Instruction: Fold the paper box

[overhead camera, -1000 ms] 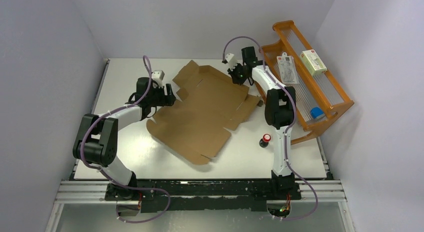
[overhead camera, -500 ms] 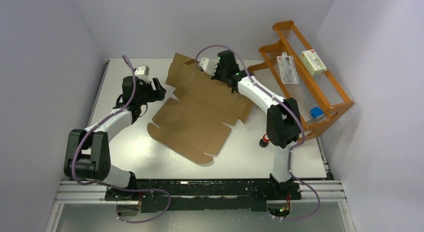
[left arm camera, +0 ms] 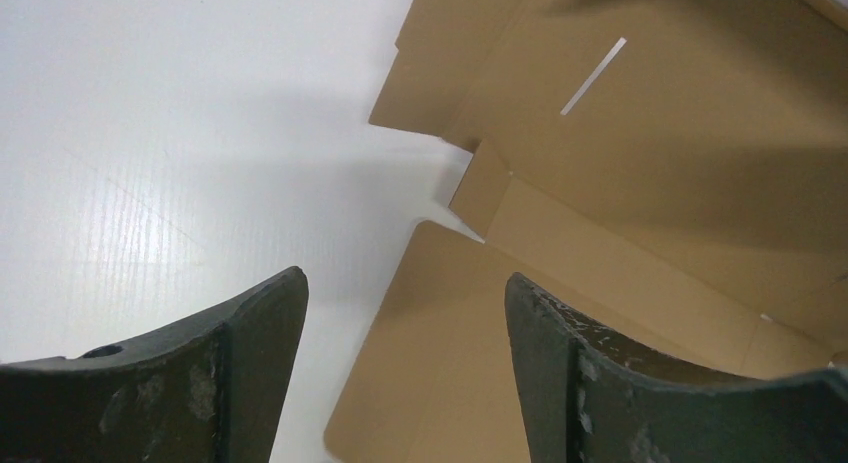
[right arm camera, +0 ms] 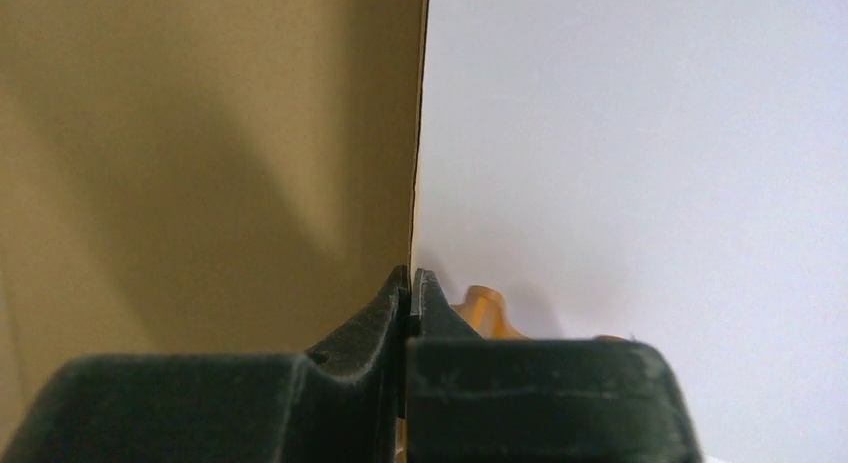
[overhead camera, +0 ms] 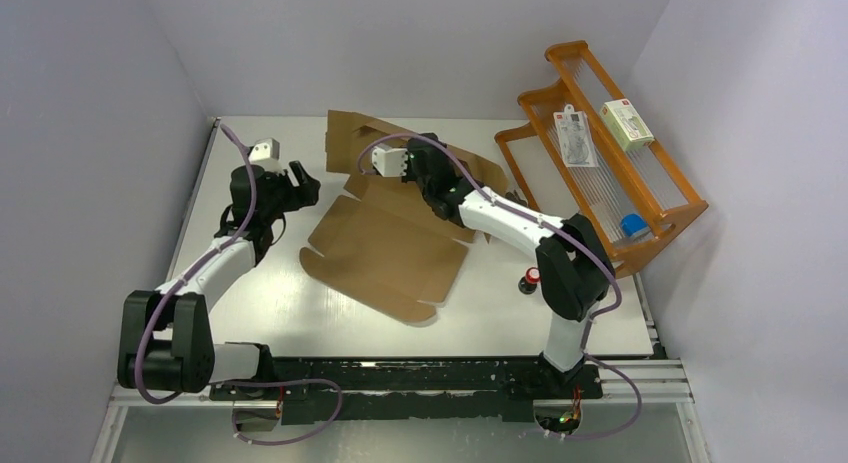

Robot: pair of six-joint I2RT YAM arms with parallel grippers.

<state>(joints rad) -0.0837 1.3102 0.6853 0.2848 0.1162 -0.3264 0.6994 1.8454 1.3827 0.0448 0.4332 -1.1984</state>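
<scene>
The paper box is a brown cardboard die-cut sheet in the middle of the table, its far part lifted and folded over toward the near side. My right gripper is shut on the edge of that raised panel; in the right wrist view the cardboard stands edge-on between the closed fingers. My left gripper is open and empty, just left of the sheet's left edge. In the left wrist view it hovers over the sheet's left flaps and the white table.
An orange wooden rack stands at the right with a white-and-green carton, a blister pack and a blue item. A red-topped button sits right of the sheet. Walls close in left and right.
My right gripper has swung left and toward the near side with the far panel, folding it up and over. My left gripper has drawn back to the left, off the sheet.
</scene>
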